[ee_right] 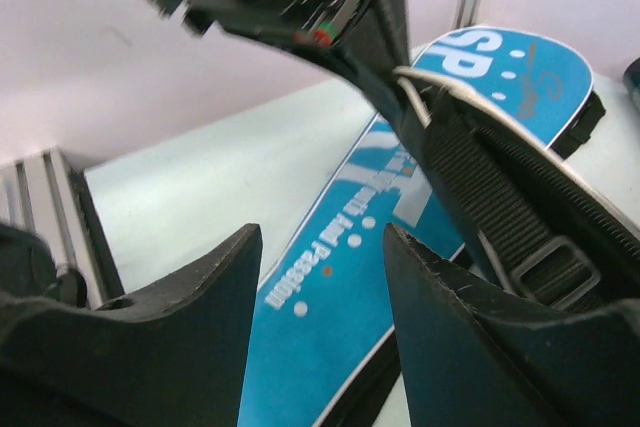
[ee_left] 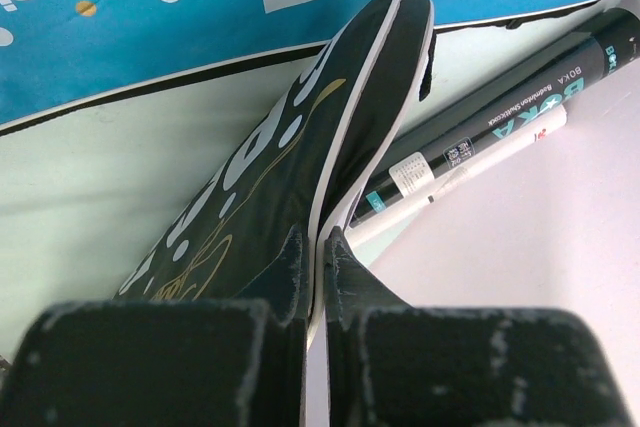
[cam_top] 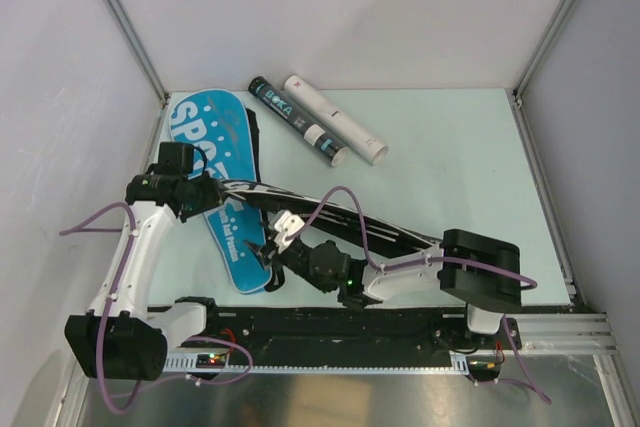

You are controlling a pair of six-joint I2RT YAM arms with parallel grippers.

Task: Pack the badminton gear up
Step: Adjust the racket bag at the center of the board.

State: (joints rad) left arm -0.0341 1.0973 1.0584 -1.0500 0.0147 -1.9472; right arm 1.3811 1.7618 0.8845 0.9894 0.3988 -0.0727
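**Left arm grips black bag; right jaws open over blue bag**

- Left gripper (ee_left: 318, 247): jaws pressed together on the white-piped edge of the black SPORT bag (ee_left: 290, 167).
- Black bag runs from that grip across toward the right arm, partly over the blue SPORT bag (ee_right: 340, 287).
- Blue bag lies flat on the left of the table (cam_top: 450, 167).
- Right gripper (ee_right: 322, 237): jaws apart with nothing between them, above the blue bag. The black bag's strap (ee_right: 500, 207) is just beside it.
- Black tube (cam_top: 298, 122) and white tube (cam_top: 335, 119) lie side by side at the far edge.

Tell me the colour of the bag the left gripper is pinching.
The bag is black with white trim and gold-white lettering; best in left wrist view.
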